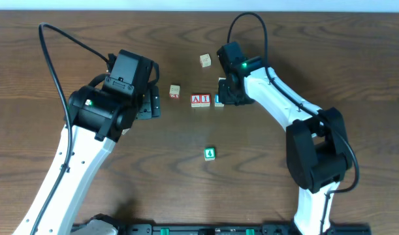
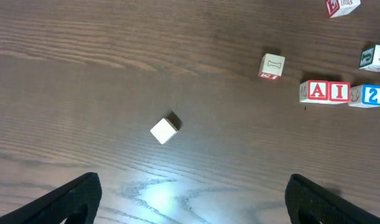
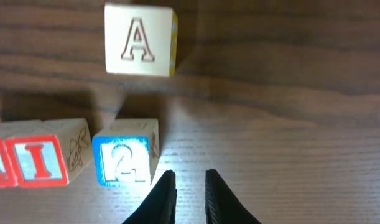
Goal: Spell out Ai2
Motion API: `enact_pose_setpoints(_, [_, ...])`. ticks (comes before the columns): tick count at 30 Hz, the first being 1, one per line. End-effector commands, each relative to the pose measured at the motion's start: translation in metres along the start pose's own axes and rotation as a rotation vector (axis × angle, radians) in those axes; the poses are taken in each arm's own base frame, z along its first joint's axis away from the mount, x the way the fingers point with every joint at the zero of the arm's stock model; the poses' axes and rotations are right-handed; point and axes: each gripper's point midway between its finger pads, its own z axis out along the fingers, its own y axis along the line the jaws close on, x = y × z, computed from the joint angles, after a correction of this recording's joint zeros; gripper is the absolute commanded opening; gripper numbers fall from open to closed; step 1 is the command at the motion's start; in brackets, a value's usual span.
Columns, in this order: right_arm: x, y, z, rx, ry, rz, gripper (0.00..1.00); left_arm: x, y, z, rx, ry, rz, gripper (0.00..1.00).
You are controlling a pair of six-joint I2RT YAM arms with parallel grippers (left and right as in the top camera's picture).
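Observation:
Red letter blocks A (image 1: 195,100) and I (image 1: 204,100) stand side by side with a blue 2 block (image 1: 219,100) a small gap away on their right. The row also shows in the left wrist view: A (image 2: 318,91), I (image 2: 339,91) and 2 (image 2: 371,95). My right gripper (image 1: 225,93) sits just right of the 2 block (image 3: 124,155). Its fingers (image 3: 186,177) are almost together with a narrow gap and hold nothing. My left gripper (image 2: 193,202) is wide open and empty, left of the row (image 1: 149,104).
A pale A block (image 3: 139,40) lies just beyond the 2, and shows in the left wrist view (image 2: 376,57). Loose blocks: one with a bone picture (image 2: 272,66), a plain white one (image 2: 164,130), one at the back (image 1: 206,61), a green one (image 1: 210,153).

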Motion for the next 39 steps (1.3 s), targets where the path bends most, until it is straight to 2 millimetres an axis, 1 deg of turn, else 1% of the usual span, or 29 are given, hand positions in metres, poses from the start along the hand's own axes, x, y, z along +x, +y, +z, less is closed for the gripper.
enact_pose_setpoints(1, [-0.009,-0.005,-0.008,0.032,-0.051,-0.025,0.17,-0.001,0.001,-0.004,0.006,-0.007,-0.010,0.95])
enact_pose_setpoints(10, [-0.013,-0.005,-0.005,0.037,-0.070,-0.040,0.17,-0.001,0.001,-0.004,0.005,-0.007,-0.010,0.96])
enact_pose_setpoints(16, [-0.003,-0.009,0.007,0.051,-0.040,-0.038,0.14,-0.001,0.001,-0.004,0.005,-0.008,-0.010,0.95])
enact_pose_setpoints(21, [-0.001,-0.007,0.010,0.039,-0.033,-0.037,0.15,-0.001,0.001,-0.004,0.006,-0.007,-0.010,0.95])
enact_pose_setpoints(27, [0.014,-0.006,0.022,0.033,-0.011,-0.023,0.15,-0.001,0.001,-0.004,0.006,-0.008,-0.010,0.96])
enact_pose_setpoints(29, [0.015,-0.005,0.023,0.030,-0.014,-0.014,0.15,-0.001,0.001,-0.004,0.006,-0.007,-0.010,0.95])
enact_pose_setpoints(34, [0.012,0.007,0.023,-0.020,-0.024,-0.010,0.16,-0.001,0.001,-0.004,0.006,-0.008,-0.010,0.95])
enact_pose_setpoints(39, [0.011,0.017,0.024,-0.027,-0.055,-0.027,0.17,-0.001,0.001,-0.004,0.005,-0.008,-0.010,0.96])
